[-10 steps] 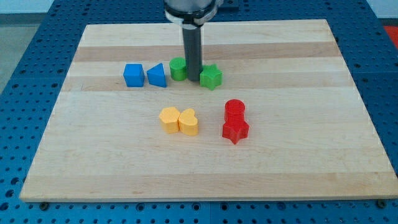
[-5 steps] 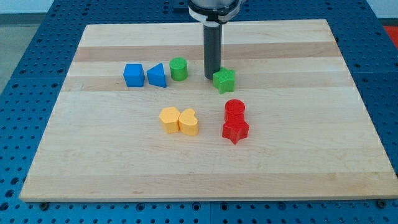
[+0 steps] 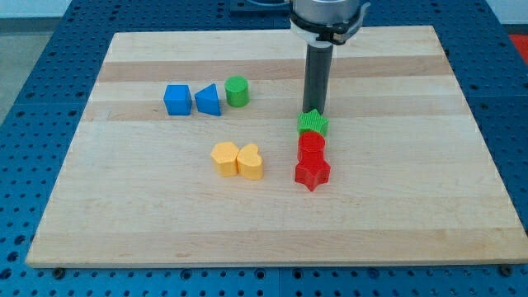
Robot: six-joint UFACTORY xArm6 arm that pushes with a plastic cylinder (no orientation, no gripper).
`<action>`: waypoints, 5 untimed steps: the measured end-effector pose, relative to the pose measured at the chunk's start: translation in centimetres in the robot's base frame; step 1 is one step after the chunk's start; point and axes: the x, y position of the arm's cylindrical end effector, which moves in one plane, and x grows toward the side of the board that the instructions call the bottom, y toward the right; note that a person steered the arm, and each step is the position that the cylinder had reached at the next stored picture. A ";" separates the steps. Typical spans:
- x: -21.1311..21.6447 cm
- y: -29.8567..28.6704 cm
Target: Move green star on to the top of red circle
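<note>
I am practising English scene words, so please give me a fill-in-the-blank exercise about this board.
1. My tip is just above the green ___ in the view.
2. The green star touches the red circle on the view's ___ side.
3. The red star lies right ___ the red circle in the view.
4. The two blocks at the board's middle are ___.

Missing words: star; top; below; yellow

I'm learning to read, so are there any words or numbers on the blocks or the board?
None: no words, numbers or signs can be read anywhere.
The green star, red circle, other blocks and wooden board are all plain, and so is the rod above my tip.
</note>
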 end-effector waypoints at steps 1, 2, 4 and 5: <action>0.0 0.1; 0.2 0.1; 0.7 0.1; 0.6 0.1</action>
